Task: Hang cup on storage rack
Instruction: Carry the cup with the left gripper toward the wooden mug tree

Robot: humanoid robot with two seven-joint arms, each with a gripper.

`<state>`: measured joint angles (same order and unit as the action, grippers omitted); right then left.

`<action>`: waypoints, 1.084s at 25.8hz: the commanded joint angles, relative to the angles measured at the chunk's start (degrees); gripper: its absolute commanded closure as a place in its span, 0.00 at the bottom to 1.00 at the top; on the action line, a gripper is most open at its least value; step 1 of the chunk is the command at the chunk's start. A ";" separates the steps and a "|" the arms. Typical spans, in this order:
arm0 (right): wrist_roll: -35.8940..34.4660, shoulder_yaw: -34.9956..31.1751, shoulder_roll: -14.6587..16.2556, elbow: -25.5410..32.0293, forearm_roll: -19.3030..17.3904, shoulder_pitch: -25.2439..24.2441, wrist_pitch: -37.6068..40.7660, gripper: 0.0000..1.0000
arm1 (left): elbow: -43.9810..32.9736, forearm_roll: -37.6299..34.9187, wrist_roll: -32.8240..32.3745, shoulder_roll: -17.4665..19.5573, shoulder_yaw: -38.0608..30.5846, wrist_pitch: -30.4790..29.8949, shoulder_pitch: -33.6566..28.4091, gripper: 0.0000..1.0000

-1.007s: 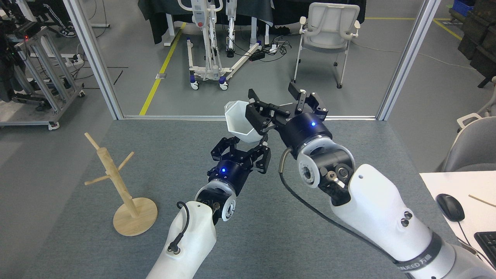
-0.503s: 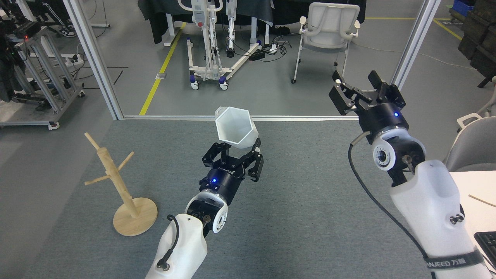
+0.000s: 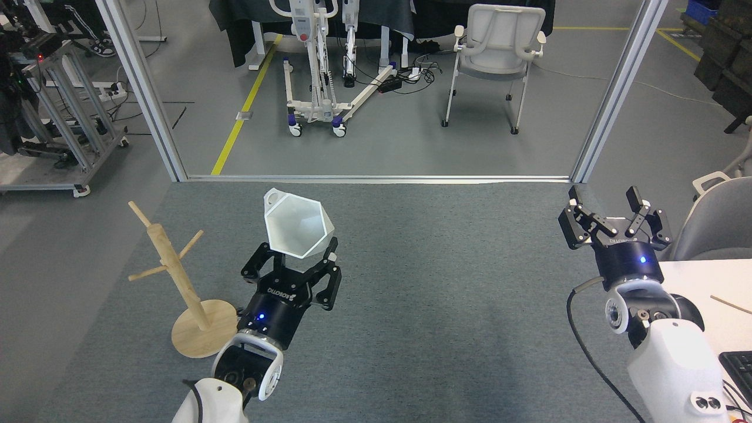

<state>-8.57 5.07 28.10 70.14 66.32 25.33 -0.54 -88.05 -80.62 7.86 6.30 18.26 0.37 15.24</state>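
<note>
**Cup carried left toward the rack, right arm pulled away**

Since half a second ago, my left gripper (image 3: 296, 258) has moved to the left and closer to me, and it took the cup (image 3: 298, 226) with it. My right gripper (image 3: 611, 211) has gone far to the right and lower, so now it is well apart from the cup.

My left fingers (image 3: 329, 276) are pinching the cup at its narrow base. The cup stands above these fingers, tilted, with its six-sided opening turned up and toward me, so I see inside it. Its handle (image 3: 271, 198) with the small hole is at the upper left of the rim, on the far side from my fingers.

The storage rack (image 3: 182, 282) stands on the grey carpet (image 3: 446, 305) to the left of my left fingers, near them but not touching. Its round base lies just beside my left wrist, and its pegs point up and sideways. The cup is not yet on any peg.

My right fingers (image 3: 578, 211) are spread apart and hold nothing. To the right of them is a white desk (image 3: 687, 282).
</note>
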 commanded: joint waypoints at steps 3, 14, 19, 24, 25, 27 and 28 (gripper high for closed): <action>-3.39 -0.85 -0.15 -0.09 1.71 -3.80 0.28 0.01 | -4.23 -1.56 2.51 1.44 -4.64 -0.19 -5.93 0.82; -7.60 -0.24 -3.23 -1.15 6.71 -8.10 -4.91 0.01 | -8.19 -3.58 9.28 4.34 -6.40 -0.10 -14.10 0.82; -9.10 -0.33 -4.64 -1.06 9.44 -9.95 -4.82 0.01 | -8.45 -3.67 12.18 4.07 -8.60 0.07 -16.30 0.82; -9.71 -0.15 -4.64 -1.06 9.53 -10.65 -4.82 0.01 | -8.63 -3.58 14.99 4.25 -12.99 2.44 -20.25 0.82; -9.71 -0.06 -4.73 -1.06 9.53 -10.65 -4.82 0.01 | -8.72 -3.58 15.17 4.34 -14.31 2.53 -21.22 0.82; -9.71 -0.06 -4.73 -1.06 9.53 -10.65 -4.82 0.01 | -8.72 -3.58 15.52 4.60 -16.33 2.53 -23.06 0.82; -9.71 0.03 -4.73 -1.06 9.53 -10.65 -4.91 0.01 | -8.72 -3.58 15.52 4.95 -16.77 2.53 -23.77 0.82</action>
<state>-18.25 4.94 23.43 69.08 75.82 14.75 -5.36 -96.69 -84.20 22.79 10.74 3.88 2.67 -6.18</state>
